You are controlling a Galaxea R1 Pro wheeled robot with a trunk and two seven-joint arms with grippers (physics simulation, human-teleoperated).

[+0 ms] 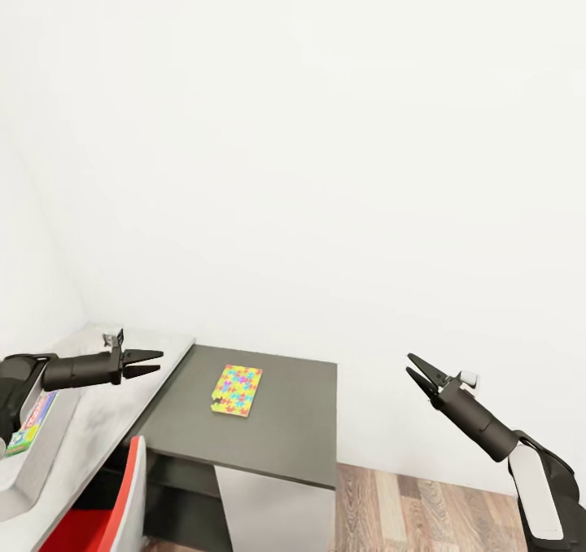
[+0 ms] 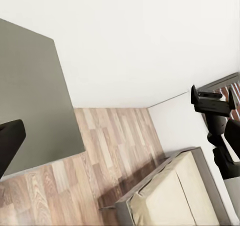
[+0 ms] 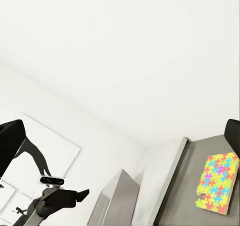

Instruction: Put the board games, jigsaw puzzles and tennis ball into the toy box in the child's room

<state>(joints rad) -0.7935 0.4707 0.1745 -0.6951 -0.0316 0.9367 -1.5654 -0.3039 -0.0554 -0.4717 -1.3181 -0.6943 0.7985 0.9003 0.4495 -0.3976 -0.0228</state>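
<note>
Held open and empty above the counter (image 1: 106,422), the left pincer (image 1: 150,362) is seen beside the toy box (image 1: 37,470) containing a board game (image 1: 31,423), the right pincer (image 1: 417,371) likewise spread, with one jigsaw puzzle (image 1: 237,390) lying flat on the dark cabinet top (image 1: 285,430) beyond.
</note>
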